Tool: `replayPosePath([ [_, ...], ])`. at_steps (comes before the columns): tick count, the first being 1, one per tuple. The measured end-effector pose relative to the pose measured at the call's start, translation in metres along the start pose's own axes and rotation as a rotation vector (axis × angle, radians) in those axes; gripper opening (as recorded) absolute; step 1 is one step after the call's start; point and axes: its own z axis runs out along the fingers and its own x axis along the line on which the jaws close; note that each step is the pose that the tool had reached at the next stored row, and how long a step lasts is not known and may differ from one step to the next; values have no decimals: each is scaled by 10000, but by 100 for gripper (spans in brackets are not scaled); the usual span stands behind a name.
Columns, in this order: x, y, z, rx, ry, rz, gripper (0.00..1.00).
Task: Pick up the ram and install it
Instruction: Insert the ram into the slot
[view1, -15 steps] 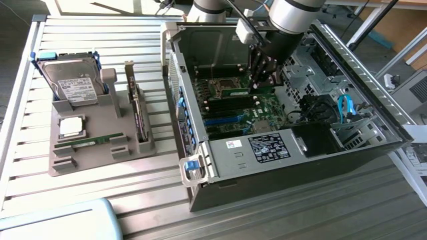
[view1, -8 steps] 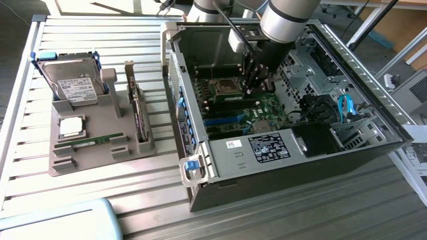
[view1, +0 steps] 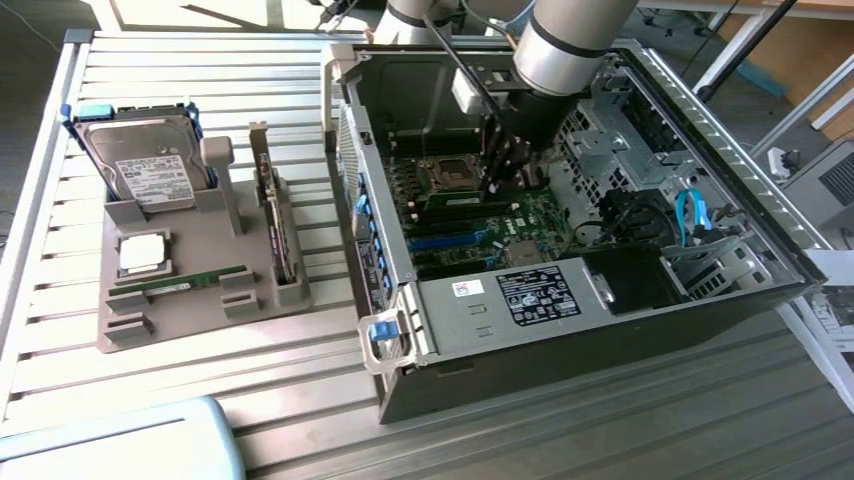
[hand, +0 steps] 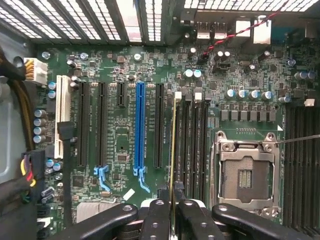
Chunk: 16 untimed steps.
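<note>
Both jaws clamp the ram (hand: 172, 150) between them. It stands on edge, lined up along the black memory slots (hand: 192, 145) just beside the empty CPU socket (hand: 246, 175). The arm (view1: 571, 40) reaches down into the open computer case (view1: 454, 330) — outside it, on the desk (view1: 641, 420), a hard drive (view1: 147, 165) sits in a grey holder (view1: 200, 250).
</note>
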Motion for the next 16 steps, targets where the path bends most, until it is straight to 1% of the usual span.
replayPosePath([
  [3, -11, -2, 47, -4, -7, 1, 14],
  [5, -23, -4, 75, -4, -37, -1, 14],
  [8, -37, -6, 105, -3, -104, -5, 14],
  [9, -40, -7, 111, -3, -132, -7, 14],
  [11, -43, -6, 121, 0, -207, -9, 14],
  [12, -44, -7, 124, 1, -228, -11, 14],
  [16, -43, -7, 124, -1, -224, -11, 14],
])
